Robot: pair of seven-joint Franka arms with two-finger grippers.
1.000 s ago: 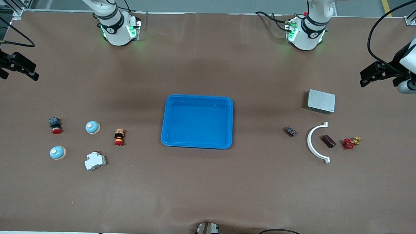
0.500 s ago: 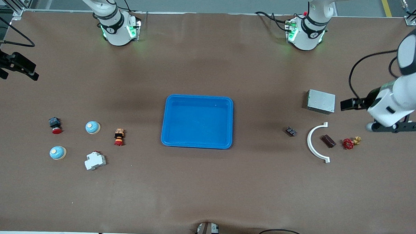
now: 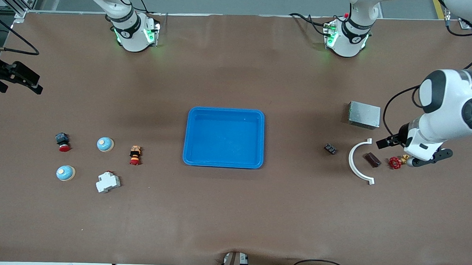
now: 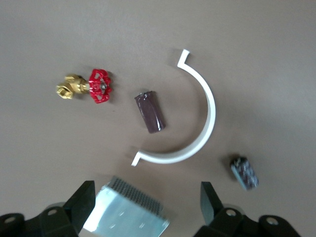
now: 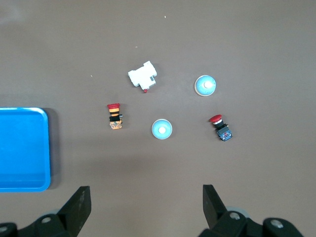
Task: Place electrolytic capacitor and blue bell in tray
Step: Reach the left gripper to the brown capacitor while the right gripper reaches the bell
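tray (image 3: 223, 163) holds nothing yet; capacitor (image 3: 373, 159) and both blue bells (image 3: 105, 144) lie on the table. left gripper (image 4: 145, 200) hangs spread over the capacitor's cluster; right gripper (image 5: 145, 207) waits, fingers apart.

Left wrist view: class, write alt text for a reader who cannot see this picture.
The left hand, open, hangs over a grey metal box on the brown table. Past the box, a white half-ring bracket curves around a dark brown capacitor, with a red-handled brass valve beside it and a small black component outside the curve.
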